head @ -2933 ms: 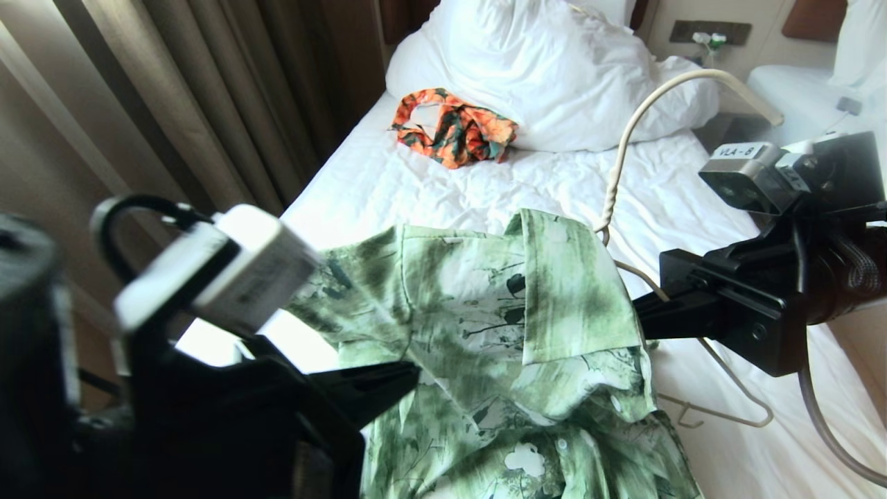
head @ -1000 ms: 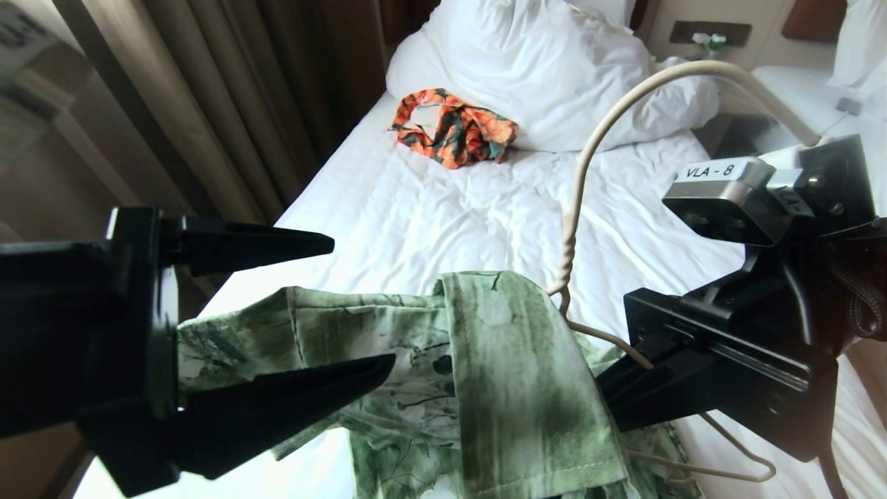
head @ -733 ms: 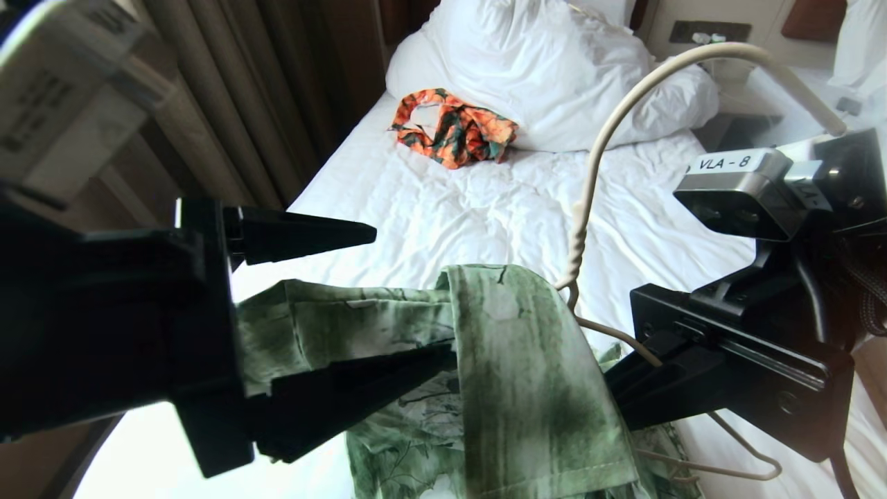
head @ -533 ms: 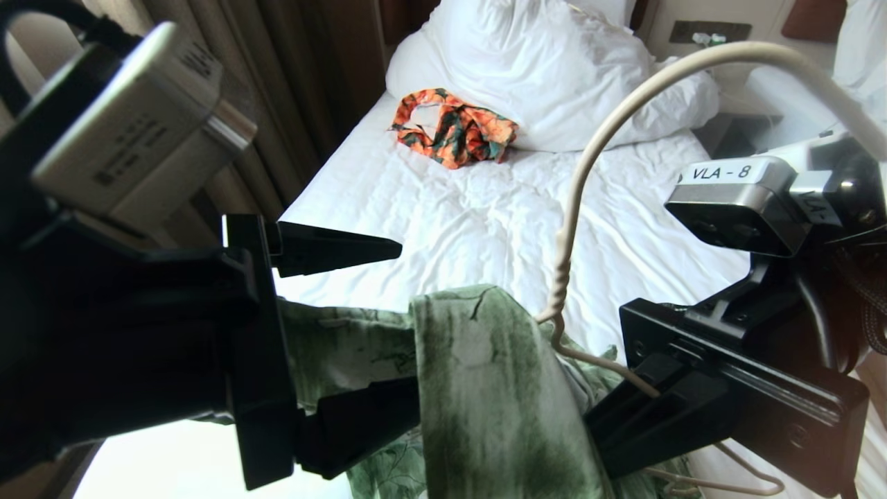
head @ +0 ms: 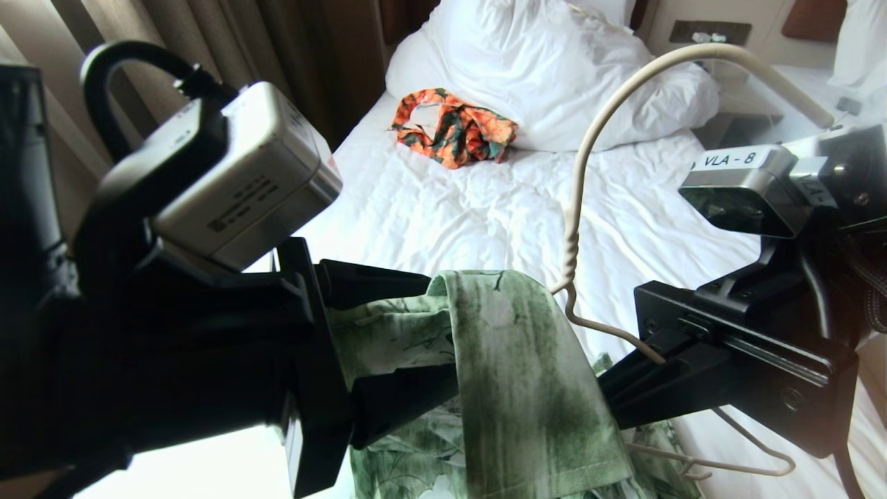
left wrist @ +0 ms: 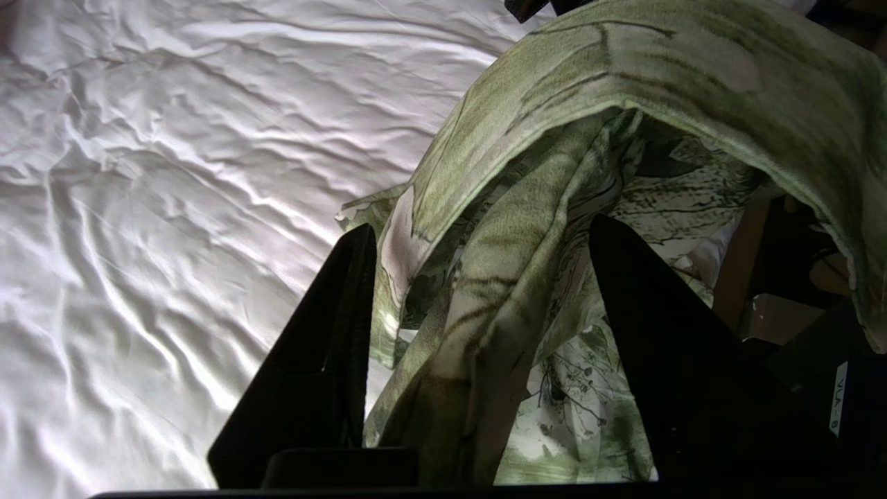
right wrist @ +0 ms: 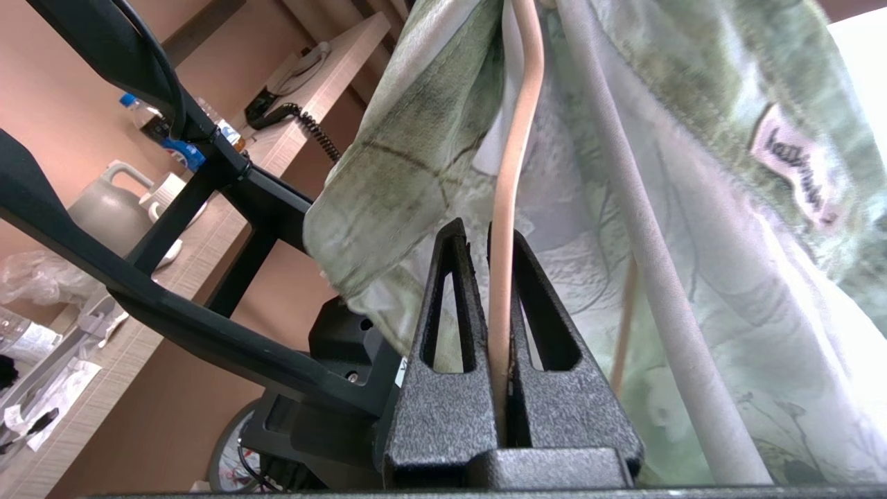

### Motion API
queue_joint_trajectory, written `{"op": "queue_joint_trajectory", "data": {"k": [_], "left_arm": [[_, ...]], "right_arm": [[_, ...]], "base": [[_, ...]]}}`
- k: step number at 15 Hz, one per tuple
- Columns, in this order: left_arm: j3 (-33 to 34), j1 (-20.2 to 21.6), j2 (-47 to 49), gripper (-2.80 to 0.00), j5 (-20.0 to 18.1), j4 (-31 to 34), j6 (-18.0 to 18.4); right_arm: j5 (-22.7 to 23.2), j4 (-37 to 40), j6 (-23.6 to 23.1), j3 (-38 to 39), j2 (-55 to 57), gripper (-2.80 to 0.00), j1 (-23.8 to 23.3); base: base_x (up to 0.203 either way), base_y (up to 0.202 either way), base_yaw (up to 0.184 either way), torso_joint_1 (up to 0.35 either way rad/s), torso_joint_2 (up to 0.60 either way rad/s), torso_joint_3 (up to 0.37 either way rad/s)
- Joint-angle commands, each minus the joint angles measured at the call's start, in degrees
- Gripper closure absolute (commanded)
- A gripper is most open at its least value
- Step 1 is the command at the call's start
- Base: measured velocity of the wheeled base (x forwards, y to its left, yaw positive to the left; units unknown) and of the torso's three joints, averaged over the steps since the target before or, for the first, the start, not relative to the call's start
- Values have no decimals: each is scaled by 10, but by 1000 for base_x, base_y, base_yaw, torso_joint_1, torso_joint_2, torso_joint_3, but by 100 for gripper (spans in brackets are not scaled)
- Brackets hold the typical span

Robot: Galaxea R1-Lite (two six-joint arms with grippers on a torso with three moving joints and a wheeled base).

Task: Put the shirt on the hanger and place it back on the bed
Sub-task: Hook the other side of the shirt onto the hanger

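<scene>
The green flower-print shirt (head: 513, 374) hangs lifted above the bed (head: 485, 208), draped over the cream wire hanger (head: 589, 145). The hanger's hook arches up over the right arm. My right gripper (head: 613, 391) is shut on the hanger's wire (right wrist: 513, 173) just below the twisted neck, beside the collar. My left gripper (head: 433, 329) comes in from the left. Its jaws stand apart, one above and one below the shirt's left shoulder. In the left wrist view bunched shirt cloth (left wrist: 554, 208) fills most of the gap of the left gripper (left wrist: 481, 229), with sheet showing beside one finger.
An orange-and-green garment (head: 454, 128) lies near the white pillow and duvet (head: 547, 69) at the head of the bed. Brown curtains (head: 208, 41) hang on the left. A second white bed (head: 797, 90) stands at the right. A desk with a kettle (right wrist: 111, 208) appears in the right wrist view.
My left gripper has moved in from the left until its jaws straddle the shirt's shoulder, and the jaws have narrowed. The right gripper keeps hold of the hanger, which swayed slightly.
</scene>
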Motion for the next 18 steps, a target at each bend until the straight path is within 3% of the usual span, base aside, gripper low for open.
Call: {"op": "queue_joint_trajectory", "data": {"k": [1,7,12,13,18], "left_arm": [[1,-5,1,0,0,1,1],[4,-6,1,0,0,1,0],[2,-8,12,0,-1,0,0],[1,-9,14,0,-1,0,0],[2,-10,3,0,1,1,0]], "right_arm": [[4,0,-1,0,-2,0,-1],[-5,-1,-2,-4,-2,0,-9],[-50,-6,-4,0,-2,0,-9],[-50,-7,-4,0,-2,-280,-9],[-56,-1,2,0,-17,-280,-27]], "base": [[0,0,0,0,0,0],[0,0,0,0,0,0],[0,0,0,0,0,0],[0,0,0,0,0,0],[0,0,0,0,0,0]]}}
